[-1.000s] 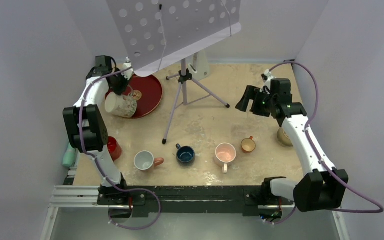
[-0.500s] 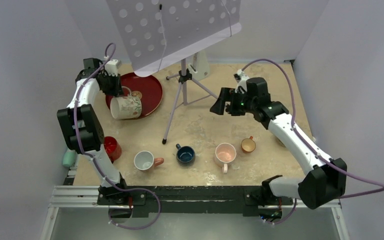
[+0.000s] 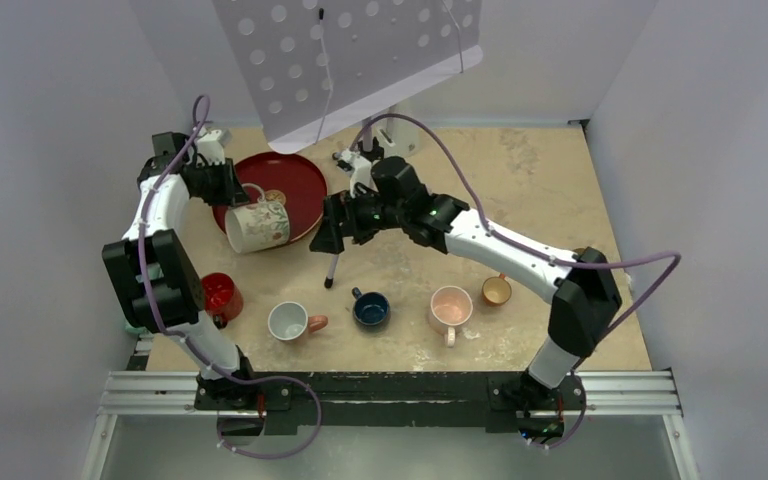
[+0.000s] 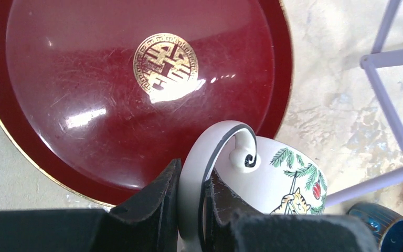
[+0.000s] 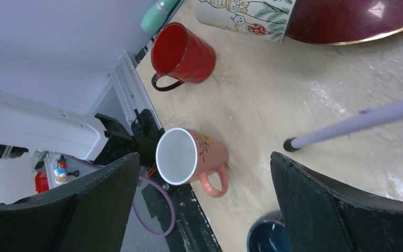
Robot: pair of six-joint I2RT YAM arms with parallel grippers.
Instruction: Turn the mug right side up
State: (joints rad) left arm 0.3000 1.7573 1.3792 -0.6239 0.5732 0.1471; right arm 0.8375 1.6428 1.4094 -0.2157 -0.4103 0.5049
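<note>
The white mug with a cat and pine-branch print hangs tilted on its side over the front edge of the red plate. My left gripper is shut on its curled handle, with one finger on each side of the loop. The mug's body hangs beyond the plate rim. My right gripper is open and empty, just right of the mug, beside a tripod leg. In the right wrist view the gripper hovers above the table, and the mug's printed side shows at the top edge.
A music stand on a tripod stands mid-table, one leg foot near my right gripper. A red mug, a white-and-pink mug, a blue mug, a pink mug and a small orange mug line the front.
My right arm has swept left across the table, from the far right side to the tripod beside the mug. My left gripper has shifted slightly, carrying the mug a little rightward.
</note>
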